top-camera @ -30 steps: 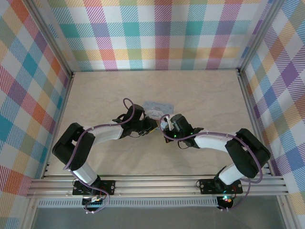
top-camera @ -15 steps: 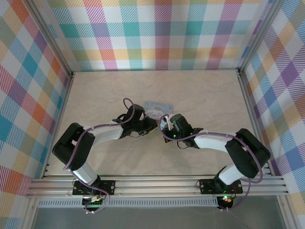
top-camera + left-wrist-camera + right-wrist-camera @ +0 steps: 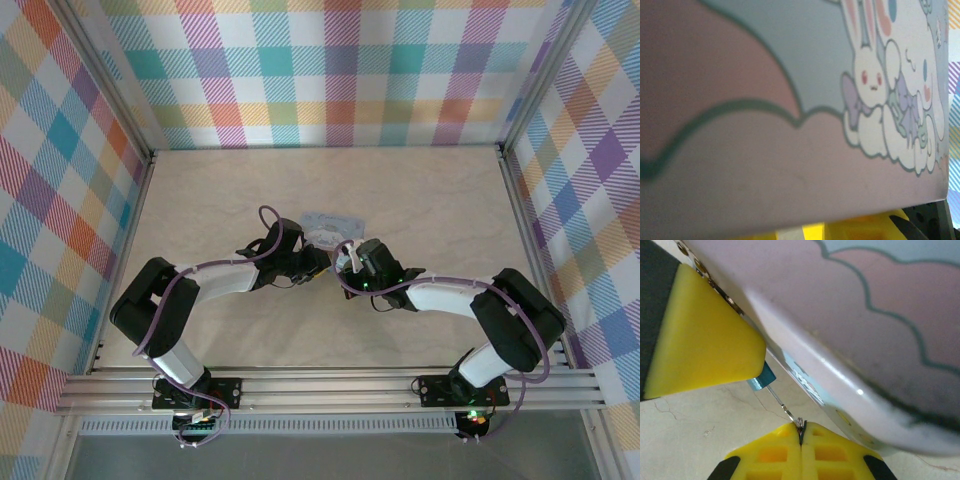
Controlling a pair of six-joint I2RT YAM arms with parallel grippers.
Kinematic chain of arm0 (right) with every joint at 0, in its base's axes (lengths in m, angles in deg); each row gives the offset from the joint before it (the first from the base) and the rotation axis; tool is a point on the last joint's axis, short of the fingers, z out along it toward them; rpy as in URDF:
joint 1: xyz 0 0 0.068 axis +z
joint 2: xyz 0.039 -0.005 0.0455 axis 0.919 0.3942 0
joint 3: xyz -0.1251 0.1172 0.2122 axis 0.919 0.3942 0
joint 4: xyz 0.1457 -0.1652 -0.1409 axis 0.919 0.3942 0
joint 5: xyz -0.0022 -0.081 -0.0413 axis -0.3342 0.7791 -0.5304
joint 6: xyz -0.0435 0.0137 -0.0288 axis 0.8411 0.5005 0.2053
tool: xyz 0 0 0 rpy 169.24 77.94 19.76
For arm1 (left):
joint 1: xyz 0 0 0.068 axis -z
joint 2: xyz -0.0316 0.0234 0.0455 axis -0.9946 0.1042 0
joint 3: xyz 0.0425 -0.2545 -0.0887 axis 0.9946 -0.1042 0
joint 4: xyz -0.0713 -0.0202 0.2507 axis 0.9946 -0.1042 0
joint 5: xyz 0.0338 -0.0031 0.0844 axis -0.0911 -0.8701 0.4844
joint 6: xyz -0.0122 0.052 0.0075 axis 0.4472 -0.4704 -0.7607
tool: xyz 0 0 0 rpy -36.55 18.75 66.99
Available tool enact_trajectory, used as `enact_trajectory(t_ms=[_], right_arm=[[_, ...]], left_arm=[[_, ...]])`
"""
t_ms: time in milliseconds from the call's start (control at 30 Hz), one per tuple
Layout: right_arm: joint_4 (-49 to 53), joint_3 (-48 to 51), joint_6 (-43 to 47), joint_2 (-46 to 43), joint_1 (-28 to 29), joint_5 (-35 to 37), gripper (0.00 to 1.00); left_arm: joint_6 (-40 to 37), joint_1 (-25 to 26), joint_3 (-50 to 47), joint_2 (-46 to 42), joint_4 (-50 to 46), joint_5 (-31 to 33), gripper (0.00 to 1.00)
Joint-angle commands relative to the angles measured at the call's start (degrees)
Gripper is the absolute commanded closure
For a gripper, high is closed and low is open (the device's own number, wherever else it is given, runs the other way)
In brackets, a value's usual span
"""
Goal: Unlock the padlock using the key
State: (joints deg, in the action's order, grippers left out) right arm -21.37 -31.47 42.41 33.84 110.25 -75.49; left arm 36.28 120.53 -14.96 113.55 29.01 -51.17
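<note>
Nearly at the middle of the tabletop (image 3: 440, 200), well away from every edge, two robot arms meet beside a pale-blue tin box (image 3: 335, 222) printed with a white cartoon rabbit and pink clouds. From the right wrist, the padlock (image 3: 761, 379) shows as a small teal-blue block with a metallic sheen. It peeks out from under one yellow finger (image 3: 705, 345) of the left pincer (image 3: 320, 262), just beside the tin's lower rim and close above the marbled surface. A thin silvery stem, apparently the key (image 3: 782, 407), runs slantwise from the teal body down to the right pincer (image 3: 801, 432). Its yellow fingertips are pressed together on the stem's bright end. Only the one left finger is seen bearing on the lock, but the left pincer is clamped on something.
</note>
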Motion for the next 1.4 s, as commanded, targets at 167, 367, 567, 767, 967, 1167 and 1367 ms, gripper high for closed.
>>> enact_trajectory(t_ms=[167, 367, 567, 767, 967, 1167, 1367], right_arm=[[-4.1, -1.3, 0.9, 0.3, 0.5, 0.4, 0.97], [-6.4, -0.5, 2.0, 0.3, 1.0, 1.6, 0.97], [-10.2, 0.3, 3.3, 0.4, 1.1, 2.5, 0.98], [-12.2, 0.3, 3.8, 1.0, 1.1, 2.1, 0.98], [-13.7, 0.3, 4.3, 1.4, 1.1, 2.3, 0.98], [-15.3, 0.1, 5.3, 1.8, 1.1, 2.3, 0.98], [-16.9, 0.1, 6.6, 2.7, 1.2, 2.2, 0.97]], left_arm=[[1.2, 1.3, 2.3, 0.3, -0.1, -1.8, 0.87], [1.5, 1.6, 2.7, 0.3, -0.7, -1.8, 0.88], [1.7, 2.0, 2.8, 0.5, -1.0, -1.8, 0.89], [1.9, 2.2, 2.8, 0.7, -1.2, -1.7, 0.89], [1.8, 2.5, 3.0, 0.9, -1.5, -1.8, 0.89], [2.0, 2.7, 3.3, 1.1, -1.6, -1.8, 0.89], [2.1, 3.0, 3.6, 1.4, -1.8, -1.7, 0.89]])
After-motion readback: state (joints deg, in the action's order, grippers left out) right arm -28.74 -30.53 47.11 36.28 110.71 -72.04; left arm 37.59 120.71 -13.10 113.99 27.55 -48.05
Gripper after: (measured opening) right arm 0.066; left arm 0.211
